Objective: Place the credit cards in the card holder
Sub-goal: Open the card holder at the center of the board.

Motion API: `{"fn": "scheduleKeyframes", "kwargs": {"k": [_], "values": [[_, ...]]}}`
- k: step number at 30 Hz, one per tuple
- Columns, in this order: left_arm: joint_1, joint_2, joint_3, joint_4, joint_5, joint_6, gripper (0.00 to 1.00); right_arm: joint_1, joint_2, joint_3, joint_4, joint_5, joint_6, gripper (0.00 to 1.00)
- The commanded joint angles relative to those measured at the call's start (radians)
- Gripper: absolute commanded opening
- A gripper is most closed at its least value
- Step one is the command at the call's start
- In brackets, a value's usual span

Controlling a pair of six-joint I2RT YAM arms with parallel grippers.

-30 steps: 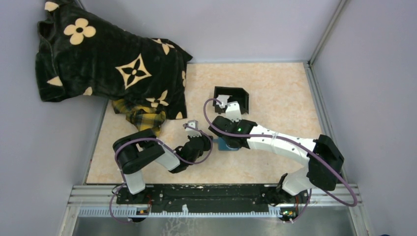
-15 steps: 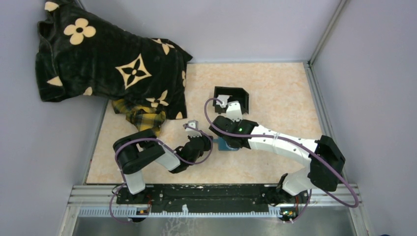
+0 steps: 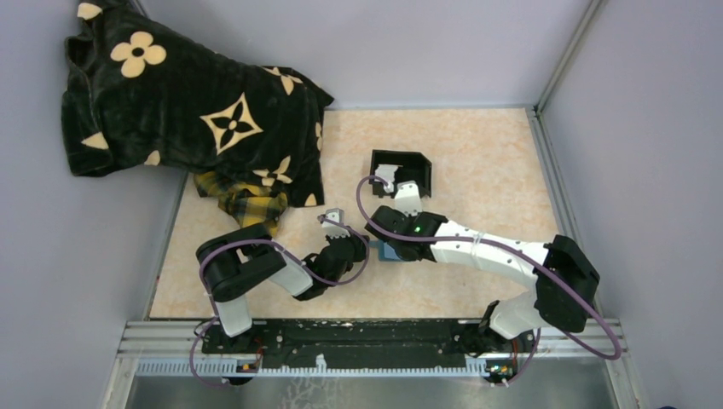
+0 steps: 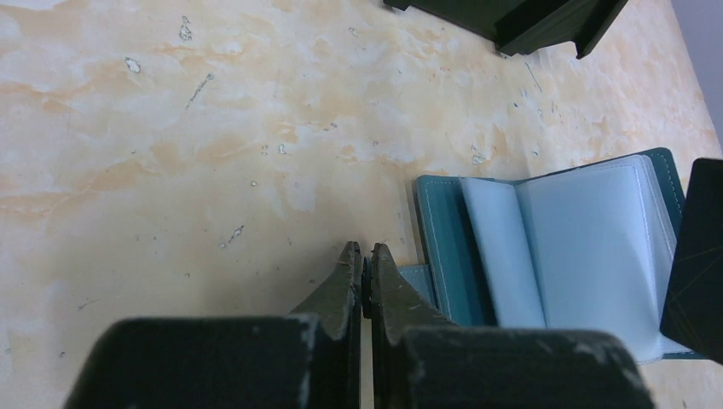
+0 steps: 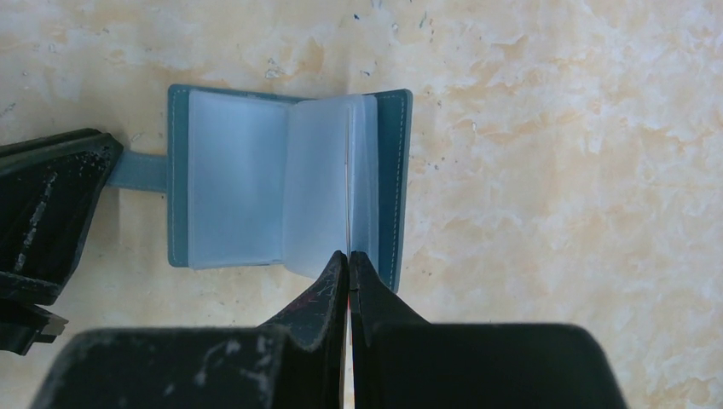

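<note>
Open card holder [image 5: 230, 192]; left gripper [image 4: 364, 256], right gripper [image 5: 349, 260] closed

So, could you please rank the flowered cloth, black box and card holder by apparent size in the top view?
Flowered cloth, largest
black box
card holder, smallest, though the right arm hides most of it

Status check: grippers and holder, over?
Left gripper shut by strap. Right gripper shut, tips at open holder; thin edge there, maybe a card. Nothing else on holder.
</note>
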State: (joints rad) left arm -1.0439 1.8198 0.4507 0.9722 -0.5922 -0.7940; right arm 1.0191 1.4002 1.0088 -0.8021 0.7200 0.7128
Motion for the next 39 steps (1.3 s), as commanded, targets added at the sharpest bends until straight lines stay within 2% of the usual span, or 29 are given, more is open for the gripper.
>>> {"fn": "scheduleKeyframes", "kwargs": {"k": [1,18,33,39], "values": [[-0.009,0.045,-0.015,-0.142,0.011,0.002,0.00,0.010,-0.032,-0.019,0.048,-0.017,0.024,0.00],[-0.013,0.058,-0.017,-0.151,0.008,0.002,0.00,-0.052,-0.115,-0.151,0.219,-0.165,0.024,0.00],[-0.020,0.084,-0.004,-0.182,0.003,0.003,0.00,-0.158,-0.318,-0.289,0.374,-0.299,0.040,0.00],[-0.025,0.088,0.017,-0.210,0.000,0.005,0.00,-0.201,-0.313,-0.336,0.429,-0.352,0.029,0.00]]}}
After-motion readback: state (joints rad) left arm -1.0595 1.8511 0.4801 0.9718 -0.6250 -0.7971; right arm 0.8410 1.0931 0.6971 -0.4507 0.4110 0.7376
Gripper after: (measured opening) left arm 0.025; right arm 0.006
